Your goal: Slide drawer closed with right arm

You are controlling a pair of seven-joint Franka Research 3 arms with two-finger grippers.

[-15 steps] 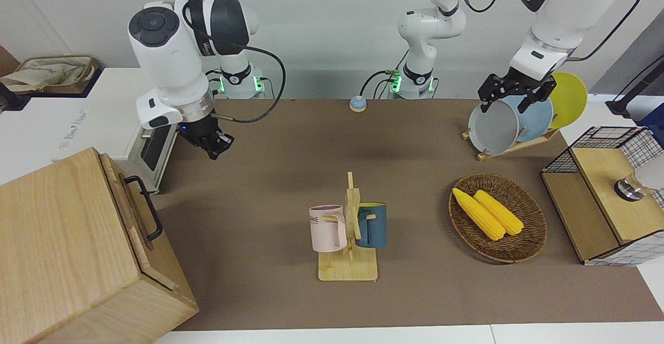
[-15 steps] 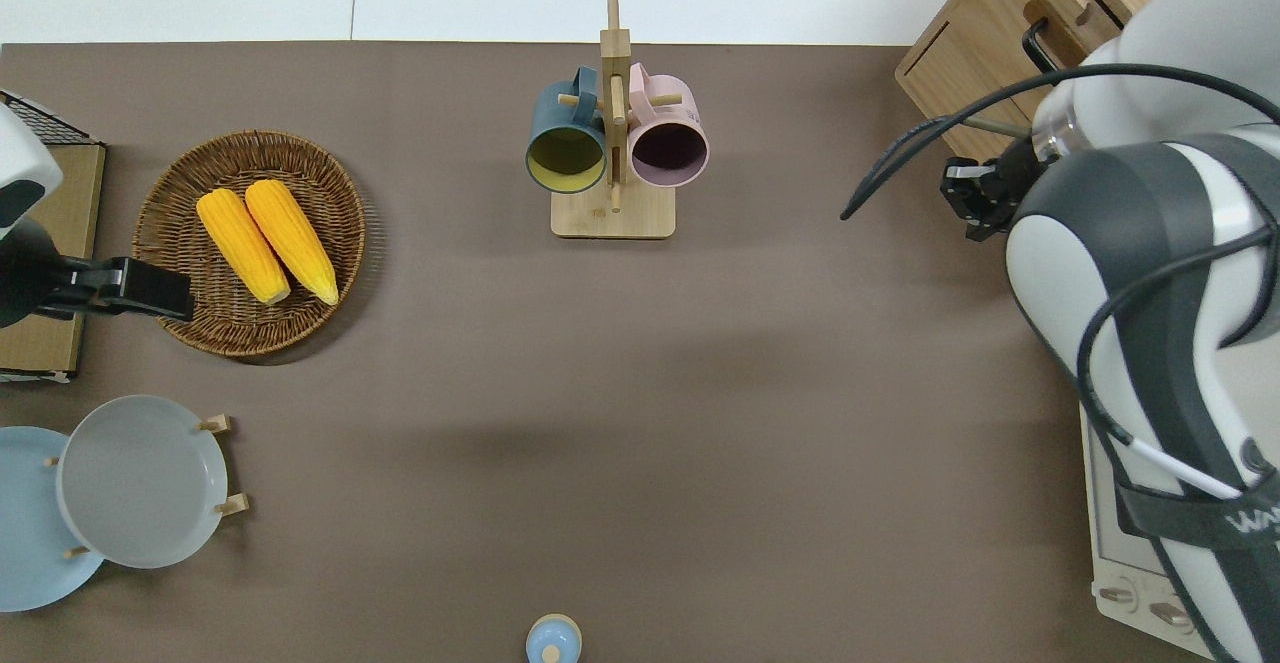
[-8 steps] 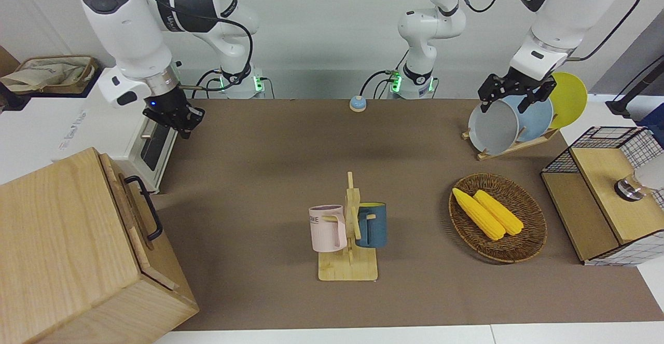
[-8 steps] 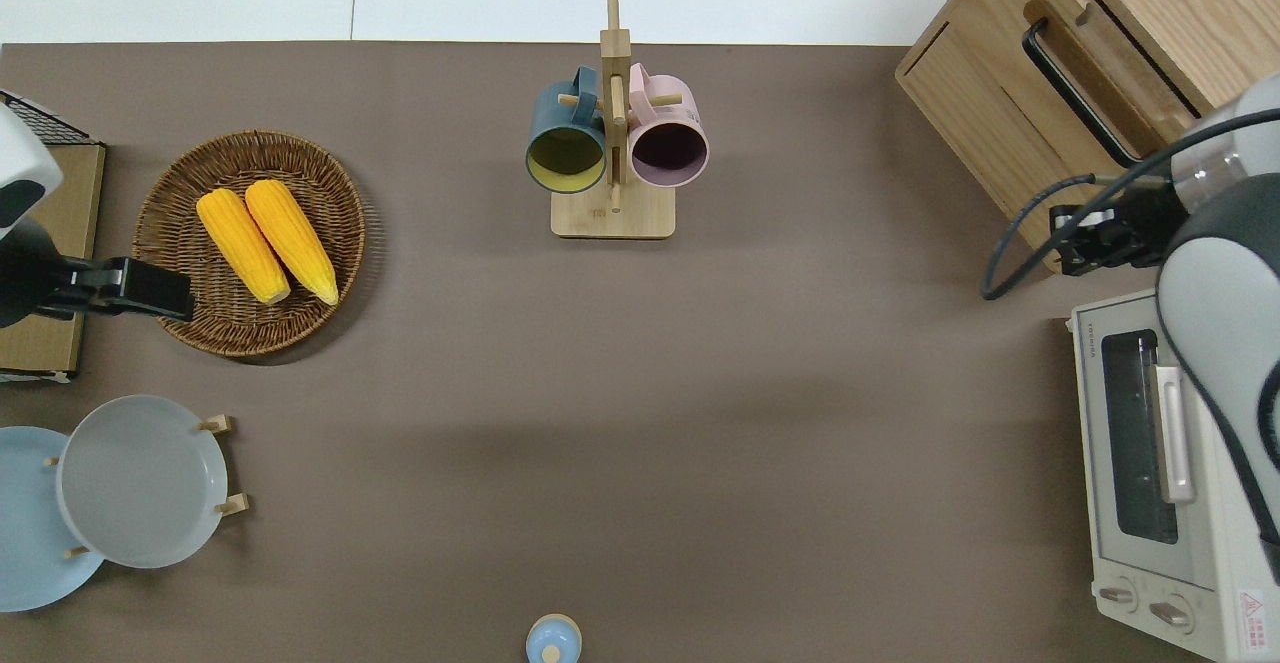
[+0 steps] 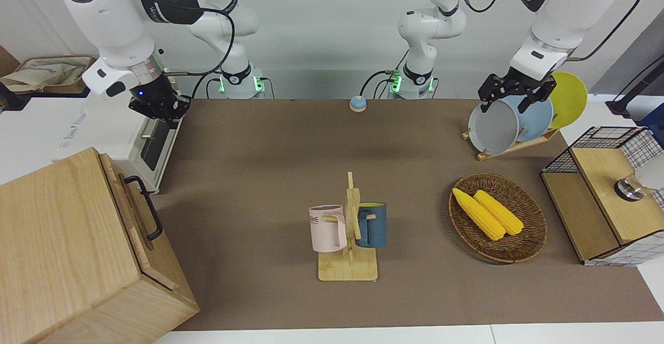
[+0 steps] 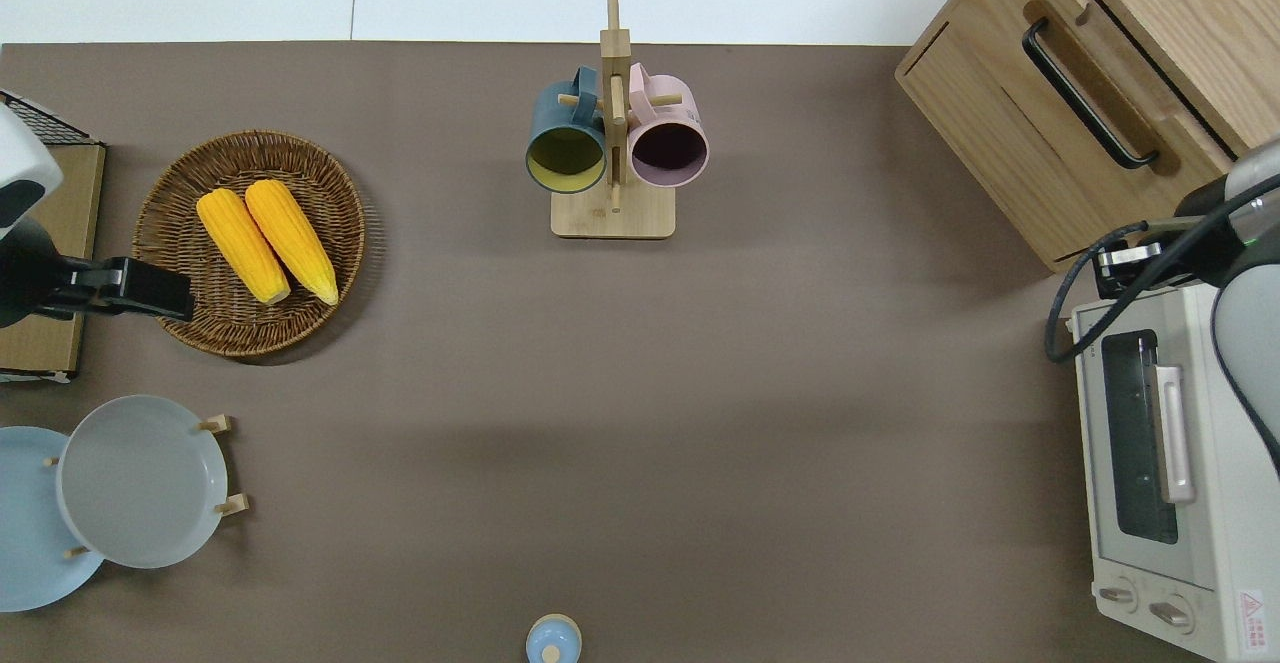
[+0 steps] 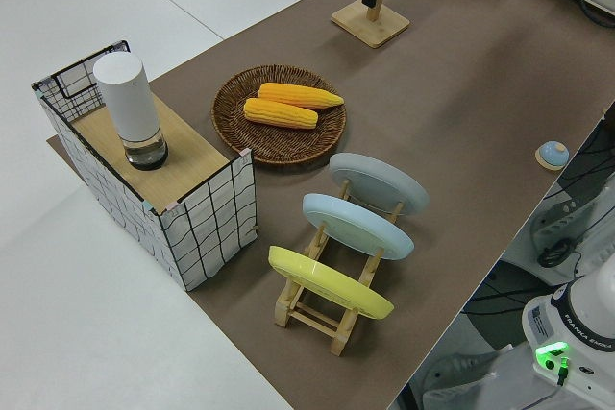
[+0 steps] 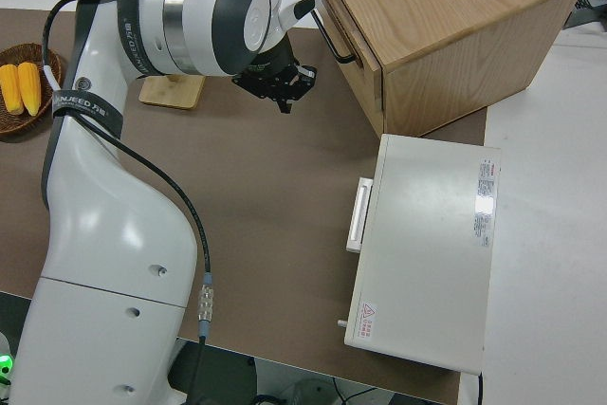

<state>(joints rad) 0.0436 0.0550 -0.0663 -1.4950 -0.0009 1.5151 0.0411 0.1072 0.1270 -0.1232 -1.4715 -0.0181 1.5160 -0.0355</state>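
The right hand (image 5: 158,111) has drawn back over the last second from the bare mat beside the cabinet (image 6: 1010,143) to the oven (image 6: 1180,503) corner nearest that cabinet, and it has risen; it grips nothing, and its fingers are closed. The drawer (image 6: 1085,93), in the cabinet at the right arm's end of the counter (image 6: 760,393) and farther from the robots than the oven, sits nearly flush with the cabinet face, its black loop handle (image 6: 1088,93) untouched. Judged from this, the closing push is done and the arm is retreating. Open mat lies between the cabinet and the mug rack (image 6: 612,143) in the counter's middle, so withdrawal room is ample; the oven top under the hand is the one close edge. The left arm is parked, its hand (image 5: 511,95) open.
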